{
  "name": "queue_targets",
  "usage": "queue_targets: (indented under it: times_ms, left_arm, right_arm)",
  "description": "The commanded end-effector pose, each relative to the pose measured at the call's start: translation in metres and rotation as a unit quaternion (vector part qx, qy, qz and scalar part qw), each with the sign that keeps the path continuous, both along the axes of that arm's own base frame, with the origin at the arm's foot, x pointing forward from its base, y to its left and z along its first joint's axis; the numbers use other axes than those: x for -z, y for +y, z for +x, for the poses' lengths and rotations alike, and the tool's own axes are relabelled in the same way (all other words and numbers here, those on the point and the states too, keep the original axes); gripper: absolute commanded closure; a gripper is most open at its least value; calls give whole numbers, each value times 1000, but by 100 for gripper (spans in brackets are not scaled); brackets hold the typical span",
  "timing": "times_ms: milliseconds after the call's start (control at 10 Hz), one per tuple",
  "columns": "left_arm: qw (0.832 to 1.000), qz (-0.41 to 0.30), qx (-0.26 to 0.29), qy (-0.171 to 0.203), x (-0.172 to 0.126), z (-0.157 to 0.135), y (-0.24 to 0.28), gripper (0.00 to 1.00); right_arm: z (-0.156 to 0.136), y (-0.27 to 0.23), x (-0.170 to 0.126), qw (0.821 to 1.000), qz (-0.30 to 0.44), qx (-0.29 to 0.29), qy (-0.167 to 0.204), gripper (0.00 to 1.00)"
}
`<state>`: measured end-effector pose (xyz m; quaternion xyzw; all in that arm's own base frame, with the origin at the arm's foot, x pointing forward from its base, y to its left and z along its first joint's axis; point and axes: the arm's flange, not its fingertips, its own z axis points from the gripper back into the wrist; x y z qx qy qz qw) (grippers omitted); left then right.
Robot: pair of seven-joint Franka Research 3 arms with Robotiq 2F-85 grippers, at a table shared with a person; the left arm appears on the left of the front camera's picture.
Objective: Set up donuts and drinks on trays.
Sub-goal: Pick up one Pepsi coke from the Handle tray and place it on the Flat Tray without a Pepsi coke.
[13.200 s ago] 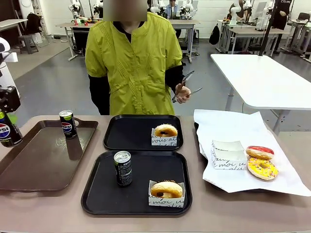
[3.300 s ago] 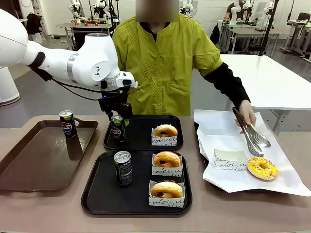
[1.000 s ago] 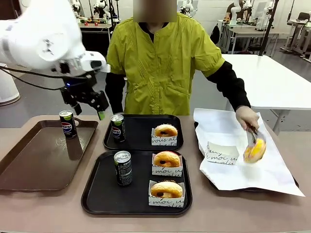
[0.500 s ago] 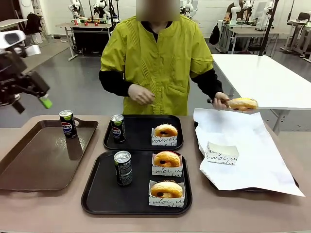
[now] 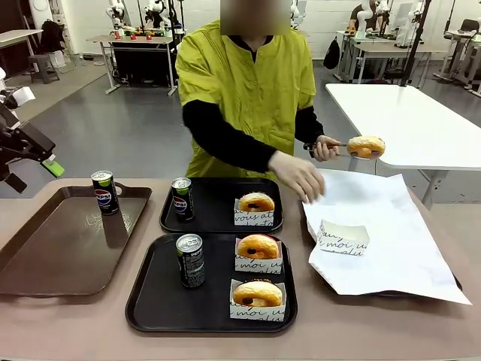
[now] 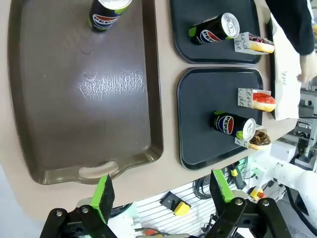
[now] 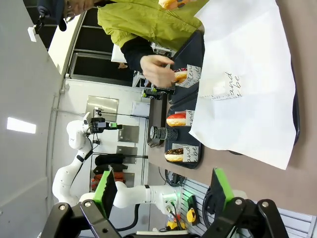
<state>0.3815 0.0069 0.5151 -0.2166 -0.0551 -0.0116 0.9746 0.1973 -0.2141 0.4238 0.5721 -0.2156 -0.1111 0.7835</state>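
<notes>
Currently the left gripper [image 6: 159, 196] hangs open and empty high above the worktop's [image 5: 68, 323] left side, over the brown tray [image 5: 64, 241], which carries one Pepsi can [image 5: 104, 192]. The right gripper [image 7: 163, 191] is likewise open, holding nothing. The far tray [image 5: 214, 214] holds a Pepsi can [image 5: 181, 198] upright at its left end and one boxed donut [image 5: 256, 207]. The near tray [image 5: 161, 301] holds a black can [image 5: 190, 260] with green print and two boxed donuts [image 5: 258, 252], one behind the other. An empty box [image 5: 342, 238] lies on the white paper [image 5: 398, 241] at the right. The person's hand [image 5: 301, 174] reaches down toward the paper's left edge; the other hand [image 5: 325, 148] holds tongs gripping a donut [image 5: 366, 146] in the air.
</notes>
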Motion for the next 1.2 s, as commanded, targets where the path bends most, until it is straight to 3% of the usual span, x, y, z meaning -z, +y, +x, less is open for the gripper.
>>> queue_targets:
  times_ms: [0,500,600,900,1000,1100]
  left_arm:
    - [1000,4,-7,1,-5,-1,-2,0]
    - [1000,5,0,-1,-2,0,-2,0]
    - [990,-130,-22,40,-8,18,23,0]
    - [913,-392,-49,98,-8,28,83,0]
    - [886,-449,-47,104,-10,27,98,0]
    - [870,-479,-44,108,-9,23,111,0]
  right_arm:
    - [3,0,-1,1000,9,2,-15,0]
    - [3,0,-1,1000,9,2,-15,0]
    - [3,0,-1,1000,9,2,-15,0]
    - [3,0,-1,1000,9,2,-15,0]
    - [3,0,-1,1000,9,2,-15,0]
    - [3,0,-1,1000,9,2,-15,0]
